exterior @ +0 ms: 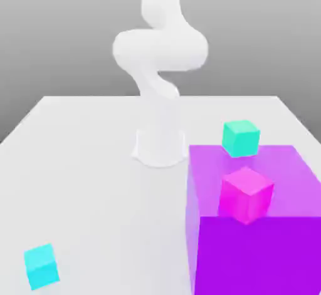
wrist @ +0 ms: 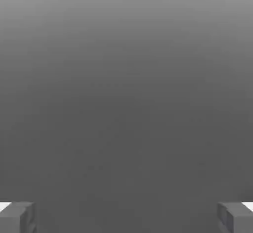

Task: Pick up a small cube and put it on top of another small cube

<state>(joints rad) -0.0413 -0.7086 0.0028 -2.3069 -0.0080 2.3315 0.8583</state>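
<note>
Three small cubes on show, and I have to be picky about which one I go for. Down in the near corner on the exterior view's left sits the small cyan cube [exterior: 42, 266], alone on the white bench [exterior: 88, 181] and well apart from everything else. That's my pick.

Over on the exterior view's right, the big purple block [exterior: 254, 225] carries a magenta cube [exterior: 246, 194] on its top face. A greener turquoise cube [exterior: 241, 138] sits at the block's far edge; I can't tell whether it rests on the block or just behind it.

From the hand view, the gripper [wrist: 126, 217] is wide open, holding nothing, with one finger [wrist: 17, 217] at each lower corner and plain grey between them. No cube is under it yet, so I judge the approach hasn't begun.

Risks as I see them:

- The two bluish cubes look alike, and drifting toward the turquoise one would be the wrong grab.
- The cyan cube lies near the bench's front corner, far from the arm [exterior: 160, 43]. A long reach could leave the gripper tilted, and a skewed descent would nudge the cube toward the edge instead of straddling it.
- Stacking looks fiddly. Both candidate cubes are up at the purple block, and a sweep across could clip the magenta one.
- An off-centre release would let the cube topple off.
</note>
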